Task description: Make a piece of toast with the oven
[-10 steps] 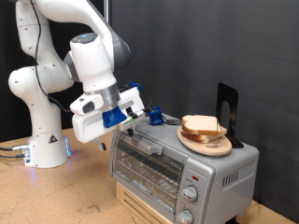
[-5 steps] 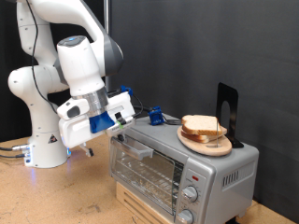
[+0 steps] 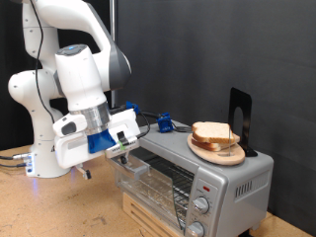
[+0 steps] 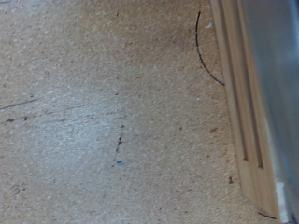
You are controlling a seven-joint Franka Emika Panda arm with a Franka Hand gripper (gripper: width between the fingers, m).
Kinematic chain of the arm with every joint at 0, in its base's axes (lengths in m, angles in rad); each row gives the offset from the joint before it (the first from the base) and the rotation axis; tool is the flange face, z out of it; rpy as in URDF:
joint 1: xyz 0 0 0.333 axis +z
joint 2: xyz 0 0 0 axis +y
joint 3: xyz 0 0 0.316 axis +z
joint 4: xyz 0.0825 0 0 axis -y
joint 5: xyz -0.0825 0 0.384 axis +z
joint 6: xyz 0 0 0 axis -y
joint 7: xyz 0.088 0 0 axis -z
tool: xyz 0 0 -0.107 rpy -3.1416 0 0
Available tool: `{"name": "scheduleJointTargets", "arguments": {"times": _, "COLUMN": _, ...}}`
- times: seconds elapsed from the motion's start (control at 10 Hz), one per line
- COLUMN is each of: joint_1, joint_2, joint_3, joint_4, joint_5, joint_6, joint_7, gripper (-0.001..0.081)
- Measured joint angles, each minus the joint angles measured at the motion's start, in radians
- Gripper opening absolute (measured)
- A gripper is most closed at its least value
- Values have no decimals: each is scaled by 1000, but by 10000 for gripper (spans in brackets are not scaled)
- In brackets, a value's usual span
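The silver oven (image 3: 219, 181) stands on a wooden box at the exterior view's right. Its glass door (image 3: 156, 178) is tilted a little outward at the top. Two slices of bread lie stacked on a round wooden plate (image 3: 225, 156) on the oven's roof. My gripper (image 3: 126, 150) is at the door's top edge, by the handle at its left end. Its fingers are wide open. The wrist view shows no fingers, only the tabletop (image 4: 93, 112) and a grey edge of the oven (image 4: 276, 84).
A black stand (image 3: 240, 114) rises behind the plate. A small blue object (image 3: 164, 123) sits on the oven's back left. The wooden box (image 3: 148, 219) under the oven also shows in the wrist view (image 4: 245, 112). The robot's base (image 3: 49, 158) stands at the left.
My gripper has moved a little to the exterior view's left, staying by the door's top edge. The door now leans outward.
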Motion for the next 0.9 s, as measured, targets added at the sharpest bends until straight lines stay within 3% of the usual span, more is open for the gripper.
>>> {"name": "scheduleJointTargets", "arguments": {"times": 0.9, "joint_1": -62, "joint_2": 136, "joint_3": -24, "joint_4": 50, "joint_5": -5, "joint_6": 54, "joint_7": -12, "gripper": 809}}
